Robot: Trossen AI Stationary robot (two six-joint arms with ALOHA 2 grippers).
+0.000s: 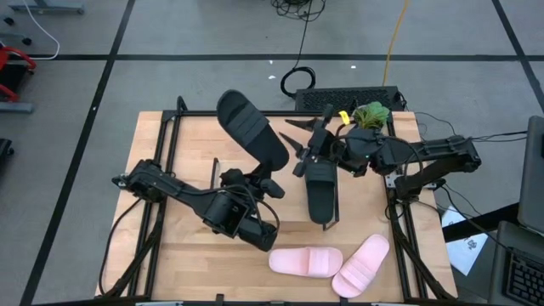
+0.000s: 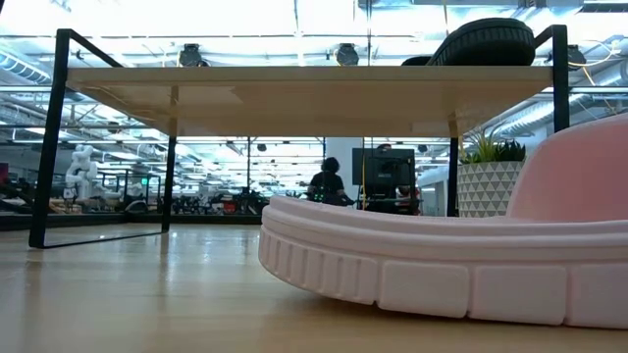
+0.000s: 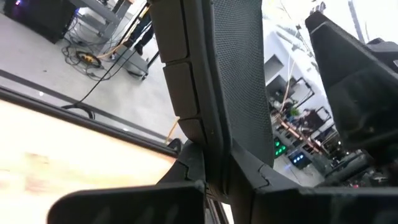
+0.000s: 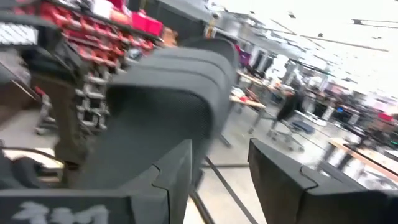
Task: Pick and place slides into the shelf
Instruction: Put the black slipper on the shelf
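Black slide is clamped in left claw above shelf.

Black slide right ahead of the right gripper, heel down behind the left dark finger; blurred room beyond.

My left arm reaches in from the left edge of the table, bent at the elbow, its wrist near the table's middle. My left gripper is clamped on the heel end of a matte black slide with a broad strap, which juts up and away from me. My right arm comes in from the right edge, forearm stretched leftward. My right gripper is part open and empty; the second matte black slide lies on the shelf.
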